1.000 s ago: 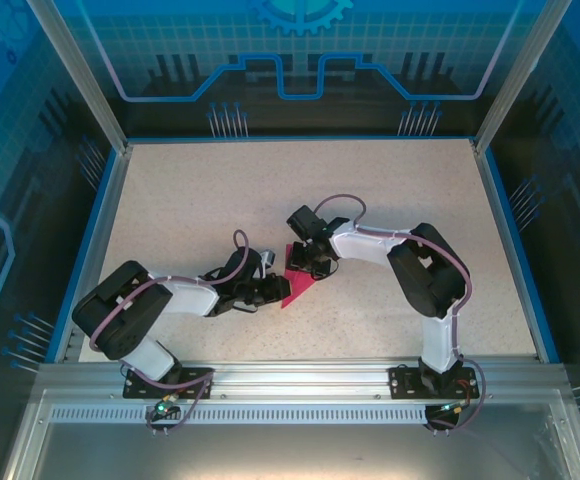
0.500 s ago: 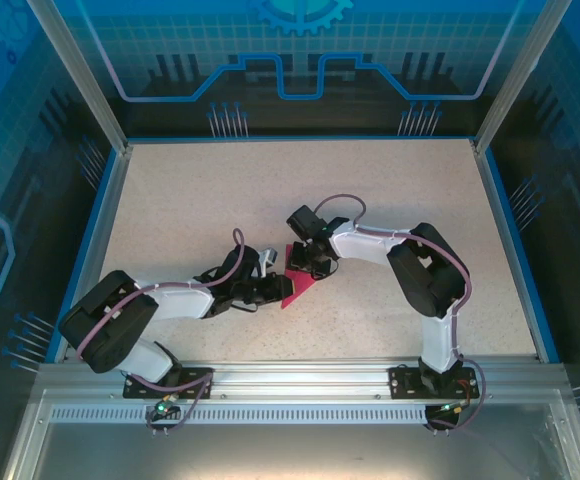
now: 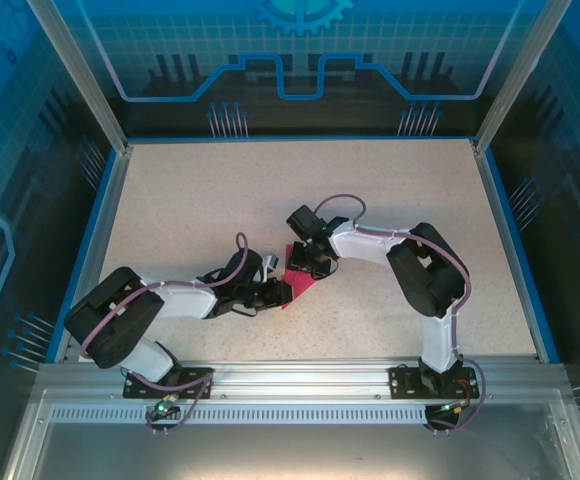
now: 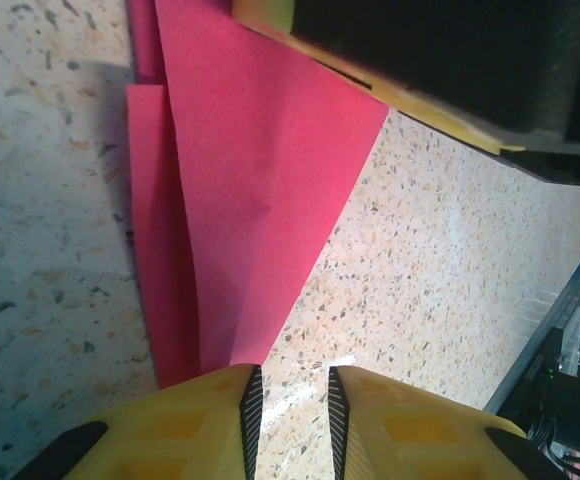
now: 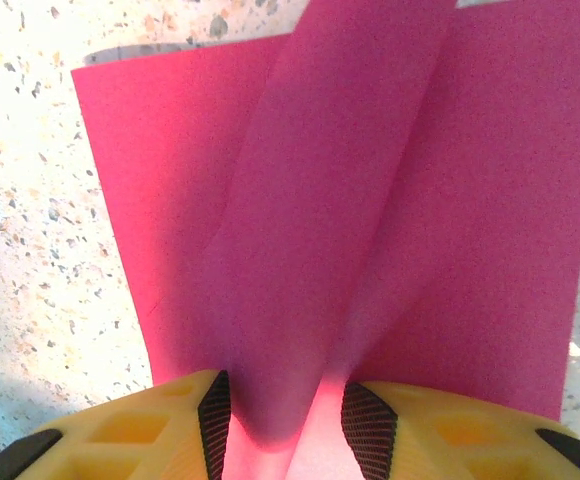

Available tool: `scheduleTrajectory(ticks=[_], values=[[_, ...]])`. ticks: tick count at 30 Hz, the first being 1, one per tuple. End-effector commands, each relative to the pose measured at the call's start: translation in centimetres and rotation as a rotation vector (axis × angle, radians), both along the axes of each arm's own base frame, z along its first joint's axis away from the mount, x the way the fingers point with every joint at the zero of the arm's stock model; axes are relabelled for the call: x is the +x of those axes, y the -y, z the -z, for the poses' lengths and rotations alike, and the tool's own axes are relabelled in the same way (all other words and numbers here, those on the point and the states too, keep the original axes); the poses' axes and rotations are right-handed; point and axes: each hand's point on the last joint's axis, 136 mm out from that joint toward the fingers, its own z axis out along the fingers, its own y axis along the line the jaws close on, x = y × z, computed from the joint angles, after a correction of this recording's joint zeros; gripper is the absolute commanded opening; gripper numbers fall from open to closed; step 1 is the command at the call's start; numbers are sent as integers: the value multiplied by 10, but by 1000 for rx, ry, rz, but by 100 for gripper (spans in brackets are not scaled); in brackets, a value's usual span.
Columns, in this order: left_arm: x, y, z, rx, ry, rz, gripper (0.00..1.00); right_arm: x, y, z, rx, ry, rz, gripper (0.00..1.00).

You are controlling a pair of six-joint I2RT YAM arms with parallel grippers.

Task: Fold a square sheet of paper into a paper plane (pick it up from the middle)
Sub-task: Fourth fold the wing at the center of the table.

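Lying in the middle of the table (image 3: 220, 200), the paper plane (image 3: 296, 286) is being straddled along its raised ridge by the right gripper (image 5: 280, 402); the left gripper (image 4: 290, 388) is holding its jaws slightly apart, perhaps grazing the tip.

This is a robot lab. Two robot arms (image 3: 180, 298) are bolted to a metal rail (image 3: 300, 385) beside a speckled worktop (image 3: 220, 200), with blue see-through walls (image 3: 300, 60) around it.

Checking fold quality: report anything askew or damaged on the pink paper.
The pink paper is not flat: a rounded ridge rises between the fingers of the right gripper, with a faint wrinkle beside it. No tears show.
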Motion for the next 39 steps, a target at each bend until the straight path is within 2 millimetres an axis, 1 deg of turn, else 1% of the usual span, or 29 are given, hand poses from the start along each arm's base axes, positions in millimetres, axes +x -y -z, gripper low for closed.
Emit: scheduleTrajectory(ticks=[1,6,11,19,22,26,29,35,39], values=[[-4,-1,9,36,-43,9,25,-50,65,80,-292,-195,25,41],[-5,-5,15,64,-54,0,25,-50,66,81,-296,-197,25,41],[-4,-10,15,93,-49,-15,24,-50,66,81,-296,-197,27,41],[-5,-8,14,87,-54,-9,24,-51,67,82,-299,-201,29,41],[-4,-4,3,61,-37,-5,24,-51,67,83,-299,-202,28,40],[-2,1,-17,15,0,-1,26,-51,67,83,-300,-202,28,40],[-5,3,-21,13,7,9,27,-51,68,83,-302,-203,29,40],[-10,1,-8,54,-22,16,27,-51,66,84,-299,-206,27,40],[-8,-3,1,96,-36,5,27,-51,66,84,-301,-207,26,40]])
